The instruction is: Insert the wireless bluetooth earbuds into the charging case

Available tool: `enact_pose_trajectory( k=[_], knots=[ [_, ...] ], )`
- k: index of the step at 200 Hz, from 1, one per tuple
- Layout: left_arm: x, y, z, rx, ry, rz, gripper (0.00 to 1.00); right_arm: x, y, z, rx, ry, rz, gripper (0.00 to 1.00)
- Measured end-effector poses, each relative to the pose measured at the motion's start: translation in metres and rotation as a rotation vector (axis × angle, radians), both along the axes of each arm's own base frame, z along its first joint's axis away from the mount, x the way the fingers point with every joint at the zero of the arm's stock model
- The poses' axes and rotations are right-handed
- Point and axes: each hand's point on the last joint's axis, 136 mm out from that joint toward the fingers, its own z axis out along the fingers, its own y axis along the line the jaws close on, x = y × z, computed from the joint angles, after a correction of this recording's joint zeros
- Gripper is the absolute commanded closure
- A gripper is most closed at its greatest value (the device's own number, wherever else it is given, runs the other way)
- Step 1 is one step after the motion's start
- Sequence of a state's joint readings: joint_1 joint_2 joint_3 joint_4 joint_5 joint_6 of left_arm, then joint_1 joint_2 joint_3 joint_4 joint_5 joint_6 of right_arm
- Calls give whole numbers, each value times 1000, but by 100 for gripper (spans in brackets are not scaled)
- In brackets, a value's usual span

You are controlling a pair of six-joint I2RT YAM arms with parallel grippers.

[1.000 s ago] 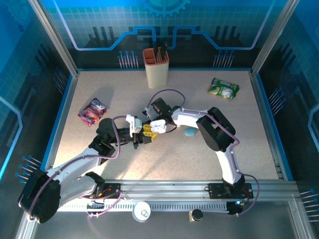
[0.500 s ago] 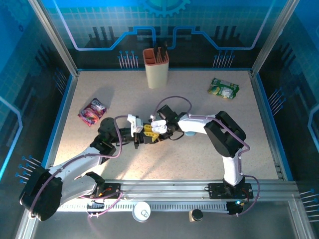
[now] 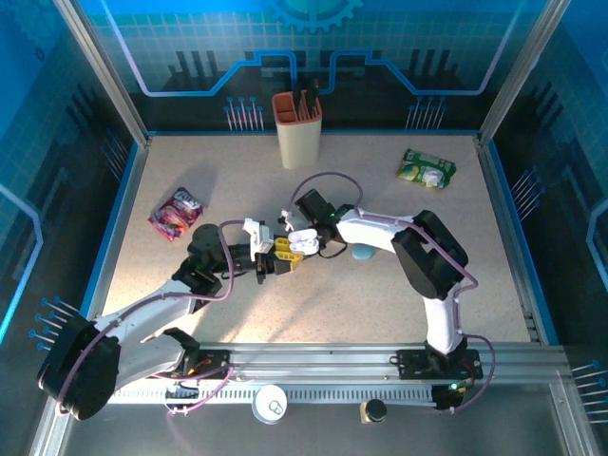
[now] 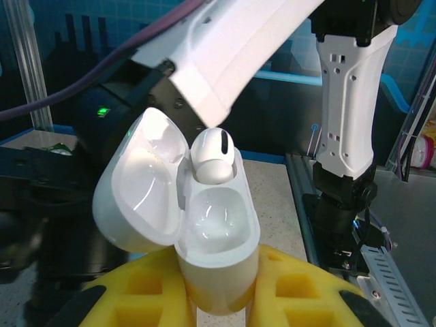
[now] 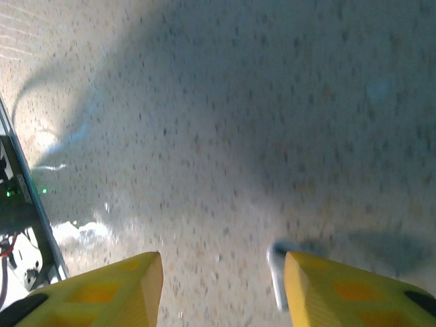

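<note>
I count one glossy white earbud [image 4: 212,155], seated head-up in the far well of the open white charging case [image 4: 216,238]; the near well is empty and the lid is swung left. Left end effector [image 4: 218,300] is clenched on the case base at mid-worktop [image 3: 380,313], and the right end effector [image 5: 221,286] is released, with nothing between its yellow fingers. One pale blue case [image 3: 364,253] lies by the right arm; the print on the purple packet [image 3: 176,211] is too small to read.

Blue light tints the walls [image 3: 57,142]; the table [image 3: 380,304] is unevenly bright, shadows clear. Glare sheens the case [image 4: 218,238], and the right wrist view is blurred, brightest at 8 o'clock.
</note>
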State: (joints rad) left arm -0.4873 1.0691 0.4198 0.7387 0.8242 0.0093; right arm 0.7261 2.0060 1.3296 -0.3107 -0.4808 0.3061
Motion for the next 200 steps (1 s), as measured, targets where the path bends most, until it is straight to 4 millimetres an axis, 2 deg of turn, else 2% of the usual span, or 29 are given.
enact_pose_trajectory(
  k=[21,57,200],
  knots=[
    [0,0,0,0,0,0,85,8,7,-7,-4,-3,17,49],
    [0,0,0,1,-2,0,85,4,7,-26,-31,32,56,50],
    [2,-1,-5,11,-1,1,85,-14,-11,-32,-53,35,97,66]
  ],
)
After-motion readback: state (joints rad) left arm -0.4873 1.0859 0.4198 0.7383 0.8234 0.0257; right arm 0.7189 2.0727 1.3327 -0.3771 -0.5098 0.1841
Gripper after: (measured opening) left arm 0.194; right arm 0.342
